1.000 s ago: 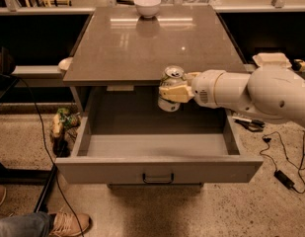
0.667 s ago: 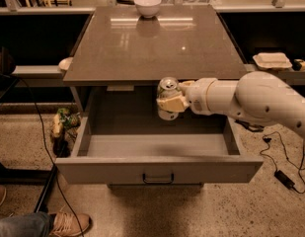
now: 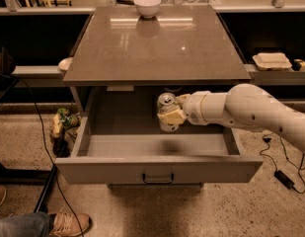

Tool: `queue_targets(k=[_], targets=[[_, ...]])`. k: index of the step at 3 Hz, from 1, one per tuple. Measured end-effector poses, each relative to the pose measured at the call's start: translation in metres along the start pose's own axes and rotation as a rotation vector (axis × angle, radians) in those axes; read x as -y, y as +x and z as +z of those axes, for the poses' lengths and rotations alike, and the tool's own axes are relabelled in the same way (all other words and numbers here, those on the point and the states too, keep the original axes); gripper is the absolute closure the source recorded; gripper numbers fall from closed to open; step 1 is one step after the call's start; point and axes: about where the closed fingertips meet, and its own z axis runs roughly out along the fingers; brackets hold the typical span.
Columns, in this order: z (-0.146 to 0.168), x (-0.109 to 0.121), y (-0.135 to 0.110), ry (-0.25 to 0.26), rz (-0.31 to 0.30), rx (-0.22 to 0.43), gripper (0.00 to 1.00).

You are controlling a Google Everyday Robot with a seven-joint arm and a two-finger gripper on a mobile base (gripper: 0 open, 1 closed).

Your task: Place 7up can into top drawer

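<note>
An open drawer (image 3: pixel 102 171) fills the middle of the scene, pulled out towards 6 o'clock from under a grey-brown cabinet (image 3: pixel 157 48). Its flat front has a small dark handle (image 3: pixel 158 178) at the centre.

A thick white arm (image 3: pixel 250 110) reaches in from 3 o'clock, over the drawer's right wall. At its tip, the gripper (image 3: pixel 168 116) sits over the middle of the drawer, nearer the front than the back. Its pale tan fingers (image 3: pixel 172 116) are clamped on the sides of the can (image 3: pixel 166 99).

The can stands upright in this grasp, its silver top facing up. It is inside the drawer's outline and just below the cabinet's front edge. A dark shadow lies on the drawer floor at 6 o'clock from it, so it seems to hang clear of the floor, though the gap itself is hard to make out. The label is mostly hidden by the fingers.

A white bowl (image 3: pixel 147 5) rests on the cabinet top at 12 o'clock, by the far edge. At 3 o'clock from the cabinet, a pale tray (image 3: pixel 272 60) sits on a low shelf. A brown shoe (image 3: pixel 68 223) shows on the speckled floor at 7 o'clock.
</note>
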Motion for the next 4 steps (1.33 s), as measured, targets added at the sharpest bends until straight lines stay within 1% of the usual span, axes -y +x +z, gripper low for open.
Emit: queue_targets(k=[1,2,3,4], targets=[[0.017,-0.004,0.016,-0.029,-0.006,-0.022,1.0],[0.031,-0.009,0.028,-0.056,-0.014,-0.045,1.0],[0.04,-0.013,0.034,-0.079,-0.016,-0.055,1.0],[0.048,-0.016,0.039,-0.094,-0.005,-0.05,0.81]])
